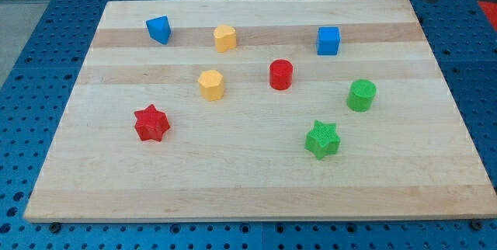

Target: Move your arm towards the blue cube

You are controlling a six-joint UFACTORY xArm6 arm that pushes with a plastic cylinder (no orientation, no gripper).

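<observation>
The blue cube (328, 40) sits on the wooden board (248, 180) near the top right. A dark rod comes in at the view's top right corner. My tip (429, 0) is just beyond the board's top right corner. It is up and to the right of the blue cube, well apart from it and touching no block.
A blue wedge-like block (158, 29) and a yellow block (225, 38) lie along the top. A second yellow block (210, 85), a red cylinder (281, 74), a green cylinder (361, 95), a red star (151, 123) and a green star (322, 140) lie lower down.
</observation>
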